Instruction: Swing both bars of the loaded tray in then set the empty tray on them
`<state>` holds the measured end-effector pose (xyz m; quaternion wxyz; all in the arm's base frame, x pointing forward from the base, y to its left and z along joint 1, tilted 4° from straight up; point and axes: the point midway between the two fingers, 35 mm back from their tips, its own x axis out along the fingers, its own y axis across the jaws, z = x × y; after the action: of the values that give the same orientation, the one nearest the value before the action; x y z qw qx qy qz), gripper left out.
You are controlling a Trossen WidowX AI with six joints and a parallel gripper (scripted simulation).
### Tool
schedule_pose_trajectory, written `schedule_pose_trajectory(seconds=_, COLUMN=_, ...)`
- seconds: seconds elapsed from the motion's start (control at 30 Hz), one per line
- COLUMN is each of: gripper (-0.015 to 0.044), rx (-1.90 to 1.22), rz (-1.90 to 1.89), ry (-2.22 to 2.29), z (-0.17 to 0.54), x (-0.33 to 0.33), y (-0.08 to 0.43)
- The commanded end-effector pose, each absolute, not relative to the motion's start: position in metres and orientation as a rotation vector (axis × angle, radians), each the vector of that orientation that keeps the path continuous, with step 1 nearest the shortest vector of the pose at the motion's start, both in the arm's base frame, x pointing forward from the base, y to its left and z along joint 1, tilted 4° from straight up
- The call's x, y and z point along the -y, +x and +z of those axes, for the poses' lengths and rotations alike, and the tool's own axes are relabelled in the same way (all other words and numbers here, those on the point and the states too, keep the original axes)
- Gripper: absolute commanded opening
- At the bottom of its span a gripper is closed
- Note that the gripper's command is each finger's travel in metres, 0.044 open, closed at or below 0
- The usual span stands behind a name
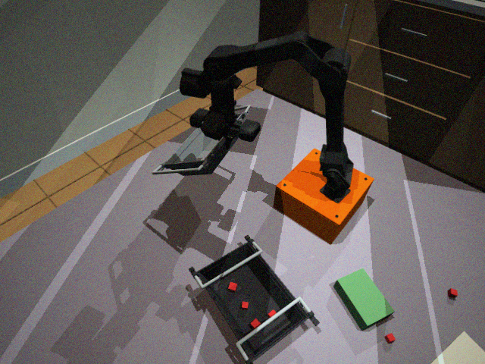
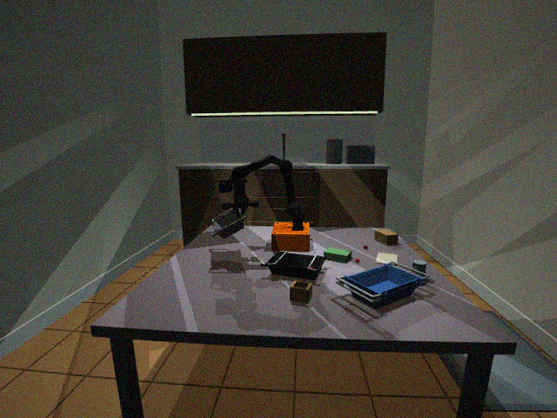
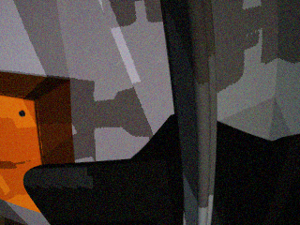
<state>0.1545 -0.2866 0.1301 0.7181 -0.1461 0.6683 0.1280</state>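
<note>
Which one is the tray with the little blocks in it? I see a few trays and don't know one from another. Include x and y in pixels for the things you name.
Find the bright orange box [image 1: 301, 192] [image 2: 283, 243] under the arm. Just toward the table's front edge sits a black tray [image 1: 270, 270] [image 2: 294, 270]. Unlike the blue tray [image 2: 386, 284], it holds small red blocks.

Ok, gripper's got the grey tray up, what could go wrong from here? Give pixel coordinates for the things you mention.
The grey see-through empty tray [image 1: 192, 150] [image 2: 228, 222] hangs steeply tilted from the black gripper [image 1: 231, 131] [image 2: 240, 209] [image 3: 197, 173], held by one side; it may swivel and not land level.

Lowered tilted, a corner could drop between the white bars [image 1: 232, 268] [image 1: 270, 321] of the black plastic loaded tray [image 1: 219, 309] [image 2: 294, 271], or knock one outward.
</note>
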Motion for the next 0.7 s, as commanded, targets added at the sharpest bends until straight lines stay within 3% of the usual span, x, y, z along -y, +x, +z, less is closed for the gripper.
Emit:
schedule_pose_trajectory(seconds=0.0, gripper=0.0000, rx=-1.470, rz=0.270, ry=-0.343, z=0.136, x=0.289, y=0.156)
schedule_pose_trajectory(seconds=0.67, gripper=0.0000, rx=-1.464, rz=0.312, ry=-0.385, z=0.137, x=0.278, y=0.174)
